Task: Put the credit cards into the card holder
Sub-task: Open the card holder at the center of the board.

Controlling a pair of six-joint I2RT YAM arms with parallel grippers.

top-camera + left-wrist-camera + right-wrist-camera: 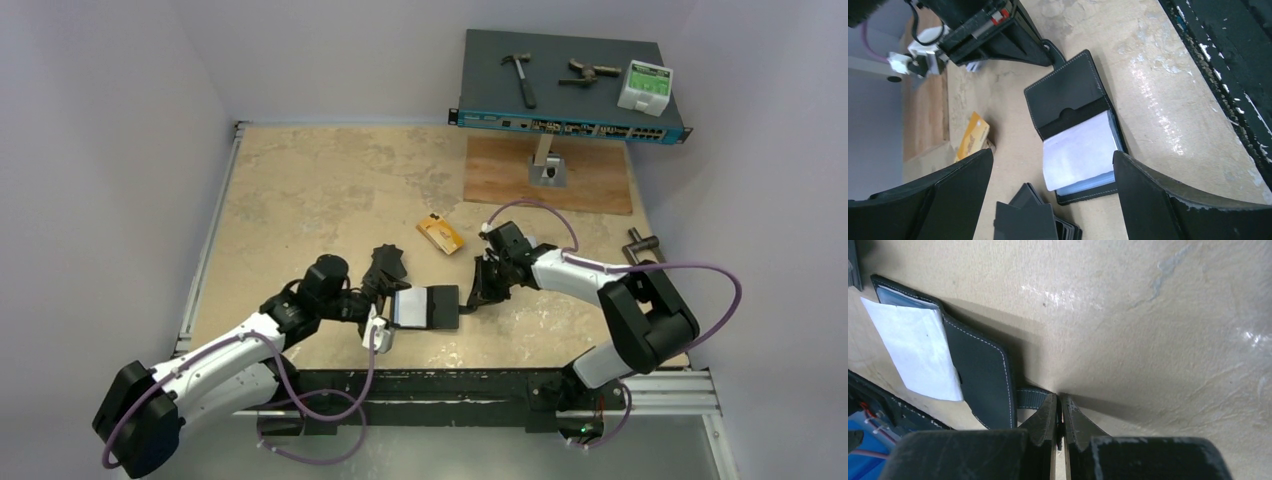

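The black card holder [445,307] lies open on the table, a white-looking clear sleeve [408,307] fanned out to its left. It also shows in the left wrist view [1068,97] and the right wrist view [983,375]. My right gripper [480,290] is shut on its snap tab [1030,397], fingertips down at the table. My left gripper [383,298] is open and empty, its jaws standing either side of the sleeve end. An orange-yellow box lies beyond the holder, also in the left wrist view [973,136]. A fanned stack of dark cards [1033,217] lies between my left fingers.
A network switch [570,125] at the back right carries a hammer [520,75], a metal tool and a white box. A wooden board [590,180] lies in front of it. A black rail [450,385] runs along the near edge.
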